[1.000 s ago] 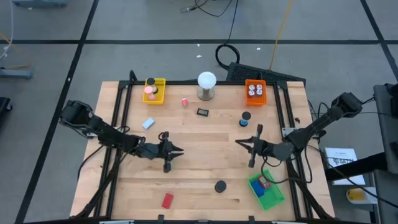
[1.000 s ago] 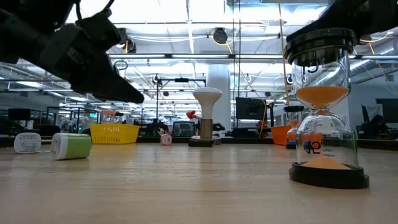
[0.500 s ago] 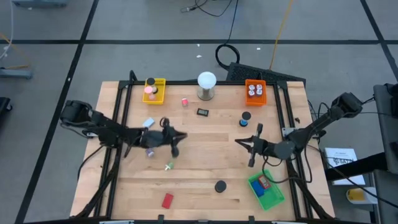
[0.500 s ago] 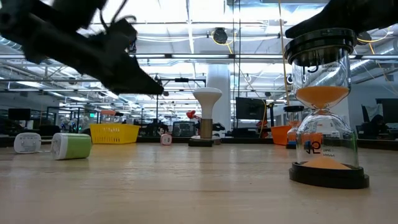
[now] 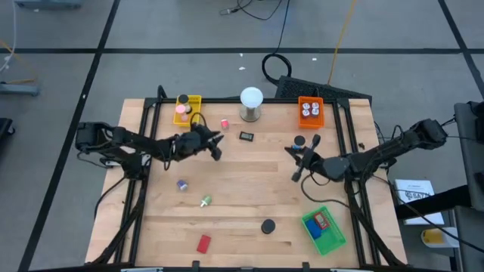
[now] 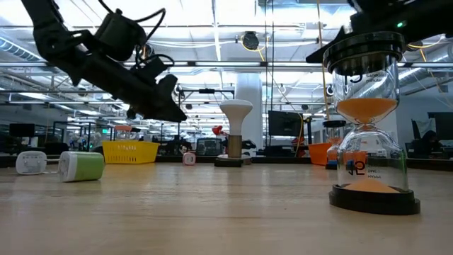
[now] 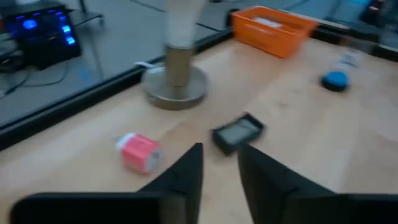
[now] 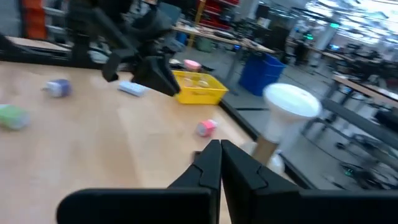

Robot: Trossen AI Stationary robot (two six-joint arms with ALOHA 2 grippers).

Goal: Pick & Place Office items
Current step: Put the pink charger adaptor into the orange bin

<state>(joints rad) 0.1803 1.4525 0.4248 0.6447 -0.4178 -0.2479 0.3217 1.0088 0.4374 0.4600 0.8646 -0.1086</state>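
My left gripper [image 5: 217,143] [image 7: 219,155] hovers above the table's far-left part, open by a narrow gap and empty. Ahead of it lie a small red bit [image 7: 138,152] [image 5: 224,124] and a flat black piece [image 7: 237,132] [image 5: 246,136]. My right gripper [image 5: 288,150] [image 8: 221,149] hangs right of centre, shut and empty, near a sand timer with blue sand. A purple bit [image 5: 181,184], a green bit [image 5: 205,202], a red block [image 5: 203,243] and a black-capped sand timer [image 5: 267,226] [image 6: 368,120] rest on the wood.
The white ball on its metal base [image 5: 251,103] stands at the far edge between the yellow tray [image 5: 189,109] and the orange tray [image 5: 311,112]. A green tray [image 5: 324,230] with red and blue blocks sits near the right front corner. Bare wood lies at the centre.
My left gripper has risen and swung from the table's left-centre toward the far edge, and the purple and green bits now show where it was. My right gripper has moved a little toward the far edge and turned.
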